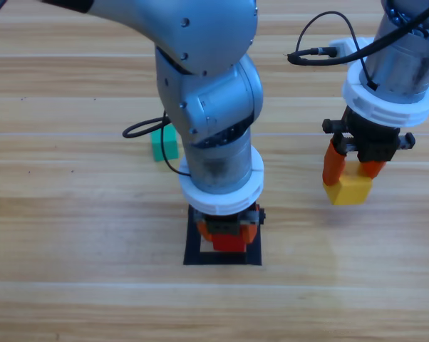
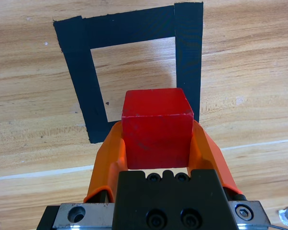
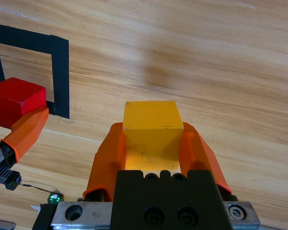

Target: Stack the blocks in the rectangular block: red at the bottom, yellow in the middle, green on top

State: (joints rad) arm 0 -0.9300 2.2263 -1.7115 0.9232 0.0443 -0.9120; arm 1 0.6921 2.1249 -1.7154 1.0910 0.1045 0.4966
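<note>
The left gripper [image 2: 156,143] holds the small matte red cube [image 2: 156,127] tightly between its two orange jaws, over the near edge of the flat black tape frame [image 2: 134,26] on the wooden table [image 1: 72,299]. From the wrist view I cannot tell if the cube already touches the wood. The right gripper [image 3: 152,141] is well to the right of the frame and grips the small matte yellow cube [image 3: 151,129] between its jaws, above bare wood. The small teal-green cube [image 1: 163,142] sits on the table behind the frame, partly hidden by the left arm, with a black cable [image 1: 140,130] just beside it.
</note>
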